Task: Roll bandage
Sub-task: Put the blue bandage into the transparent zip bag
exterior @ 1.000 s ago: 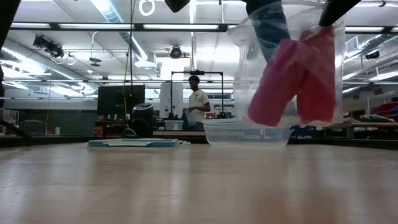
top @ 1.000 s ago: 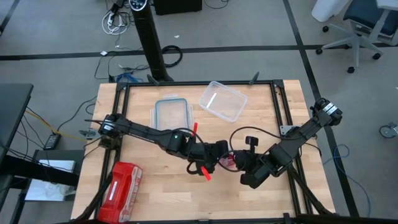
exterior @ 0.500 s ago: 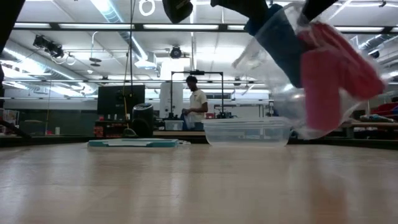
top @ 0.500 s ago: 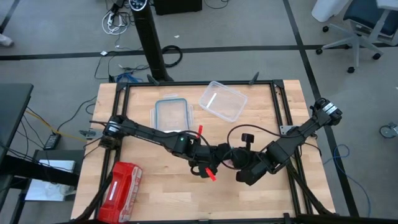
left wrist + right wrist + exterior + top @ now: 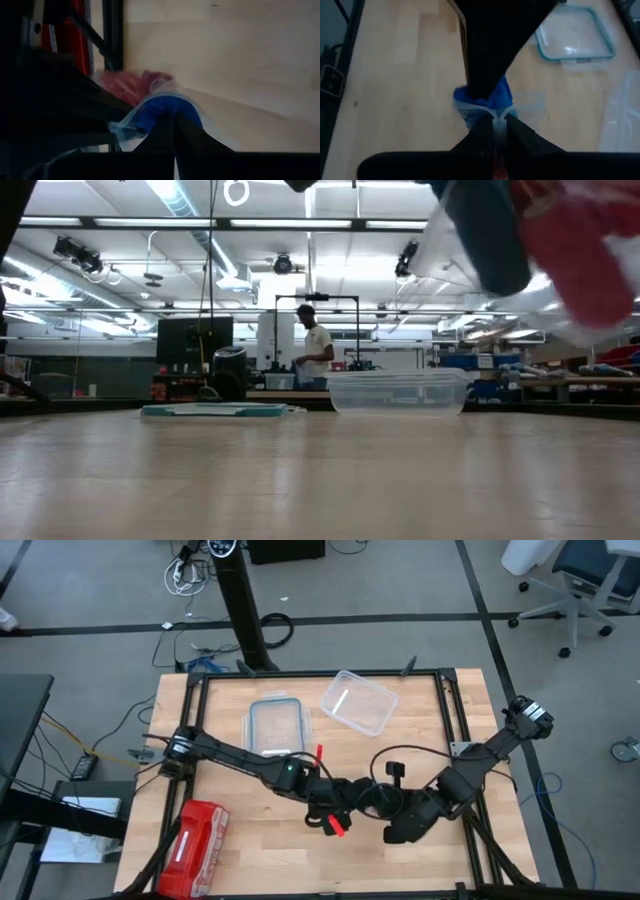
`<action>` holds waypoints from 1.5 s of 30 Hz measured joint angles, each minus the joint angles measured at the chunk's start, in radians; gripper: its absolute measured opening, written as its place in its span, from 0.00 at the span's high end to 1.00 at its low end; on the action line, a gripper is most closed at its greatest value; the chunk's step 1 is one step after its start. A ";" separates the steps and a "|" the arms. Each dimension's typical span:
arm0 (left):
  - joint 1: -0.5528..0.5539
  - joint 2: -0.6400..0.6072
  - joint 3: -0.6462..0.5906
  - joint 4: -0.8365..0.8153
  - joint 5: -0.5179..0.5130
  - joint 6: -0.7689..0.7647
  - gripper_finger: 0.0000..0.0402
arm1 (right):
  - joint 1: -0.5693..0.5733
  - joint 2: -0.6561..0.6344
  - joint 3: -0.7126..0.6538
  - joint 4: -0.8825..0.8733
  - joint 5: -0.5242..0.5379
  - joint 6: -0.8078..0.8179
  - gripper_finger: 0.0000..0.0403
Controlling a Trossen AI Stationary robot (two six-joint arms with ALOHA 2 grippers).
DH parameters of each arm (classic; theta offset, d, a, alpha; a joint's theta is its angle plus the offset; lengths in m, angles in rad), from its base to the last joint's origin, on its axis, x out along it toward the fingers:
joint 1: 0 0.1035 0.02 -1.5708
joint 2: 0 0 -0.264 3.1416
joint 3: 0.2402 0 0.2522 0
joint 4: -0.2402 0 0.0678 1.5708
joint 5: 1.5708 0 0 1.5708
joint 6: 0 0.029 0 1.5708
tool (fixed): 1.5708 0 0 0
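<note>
Both claws, the left gripper [image 5: 345,802] and right gripper [image 5: 385,808], are pinching shut on the clear plastic bag [image 5: 470,240] mid-frame; to free the blue bandage [image 5: 162,110] they probably should be pulling gently apart.

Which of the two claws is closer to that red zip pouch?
The left gripper. It sits mid-table, pinching a clear bag with blue and red fabric inside. The red zip pouch lies at the near-left corner. The right gripper, pinching the same bag, is just beyond, farther away.

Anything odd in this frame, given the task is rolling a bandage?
Yes: the bandage is sealed in a clear bag with red rolls, held tilted in the air by the left hand and right hand.
</note>
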 joint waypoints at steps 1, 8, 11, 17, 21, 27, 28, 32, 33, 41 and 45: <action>0.001 0.001 0.000 0.002 -0.004 -0.013 1.00 | 0.015 -0.002 0.000 0.033 0.025 -0.015 0.95; 0.028 0.010 0.000 0.028 -0.011 -0.072 1.00 | 0.055 -0.013 0.004 0.093 0.053 -0.017 0.95; 0.034 0.011 0.000 0.034 -0.009 -0.085 1.00 | 0.046 -0.010 0.005 0.066 0.044 0.018 0.95; 0.025 0.014 -0.001 0.064 -0.004 -0.111 1.00 | 0.041 -0.009 0.006 -0.039 0.039 0.128 0.94; 0.027 0.014 -0.001 0.049 0.025 -0.168 1.00 | 0.047 -0.006 0.006 -0.082 0.076 0.178 0.92; 0.038 0.014 -0.011 0.051 0.126 -0.311 0.96 | 0.049 -0.005 -0.050 -0.067 0.121 0.227 0.82; 0.043 0.014 -0.021 0.059 0.138 -0.335 0.94 | 0.048 -0.005 -0.069 -0.060 0.122 0.244 0.81; 0.056 0.014 -0.086 0.104 0.185 -0.429 0.86 | 0.049 -0.004 -0.143 0.033 0.129 0.269 0.76; 0.060 0.013 -0.109 0.131 0.210 -0.454 0.84 | 0.051 -0.004 -0.154 0.050 0.132 0.270 0.75; 0.065 0.012 -0.285 0.373 0.220 -0.561 0.79 | 0.054 -0.005 -0.243 0.162 0.106 0.348 0.74; 0.071 0.012 -0.340 0.463 0.138 -0.629 0.79 | 0.053 -0.005 -0.261 0.240 0.088 0.321 0.74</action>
